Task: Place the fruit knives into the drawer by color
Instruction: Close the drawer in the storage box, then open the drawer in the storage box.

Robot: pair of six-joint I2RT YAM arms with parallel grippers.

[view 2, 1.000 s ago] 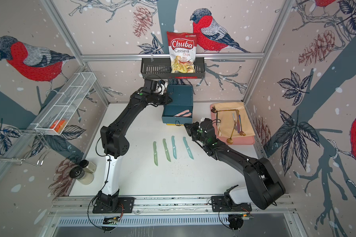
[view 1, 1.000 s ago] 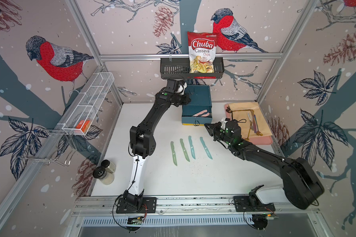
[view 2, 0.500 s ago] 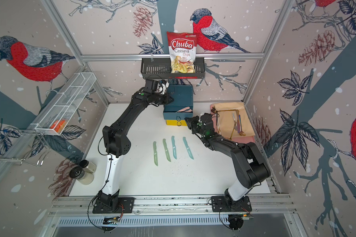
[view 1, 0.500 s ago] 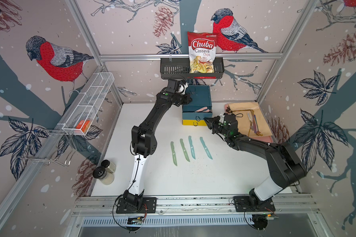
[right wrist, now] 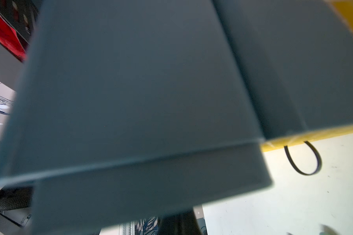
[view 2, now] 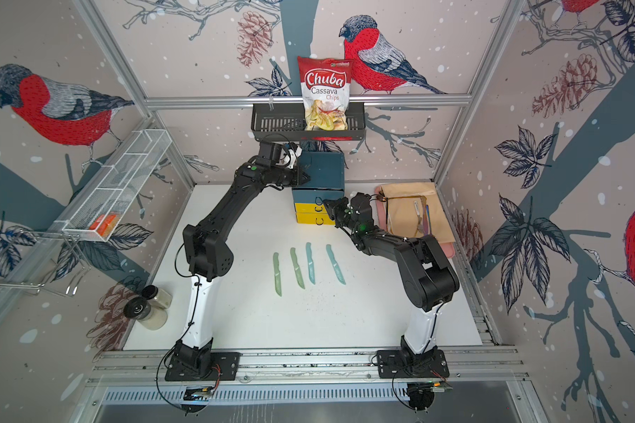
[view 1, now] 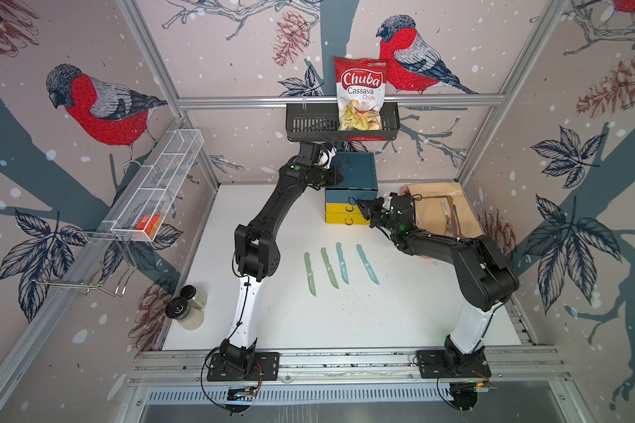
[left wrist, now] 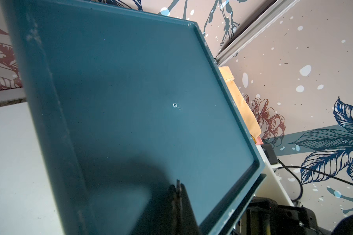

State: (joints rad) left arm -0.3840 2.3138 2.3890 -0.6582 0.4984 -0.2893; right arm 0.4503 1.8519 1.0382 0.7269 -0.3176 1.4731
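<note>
The chest [view 1: 356, 172] stands at the back of the table [view 1: 400, 311], just under the black wall basket [view 1: 308, 124] that holds a chips bag [view 1: 360, 95]. In both top views the teal top drawer [view 1: 340, 197] sits about flush with the two yellow drawers below it.

The left hand [view 1: 340, 178] lies on the chest's top at the edge nearer the left arm. Its fingers are pressed together with nothing between them. The left wrist view shows the closed tips [left wrist: 177, 184] resting on the bare teal top [left wrist: 130, 97].

The right hand [view 1: 360, 206] is at the chest's front, also closed and empty, with its tips against the top drawer's face close to the black pull. Whether they touch the pull cannot be told. The right wrist view is filled with blurred teal, with a yellow drawer edge and one loop pull [right wrist: 303, 160] beside it.

Four knives lie in a row on the table in front of the chest, well apart from it and from both hands. From the left arm's side they are a green knife [view 1: 310, 269], a second green knife [view 1: 329, 268], a blue knife [view 1: 342, 263] and a second blue knife [view 1: 367, 264]. All four point roughly toward the chest, and none touches another.

On the right arm's side of the chest lies a tan cloth [view 1: 433, 205] with some cutlery [view 1: 451, 219] on it.
</note>
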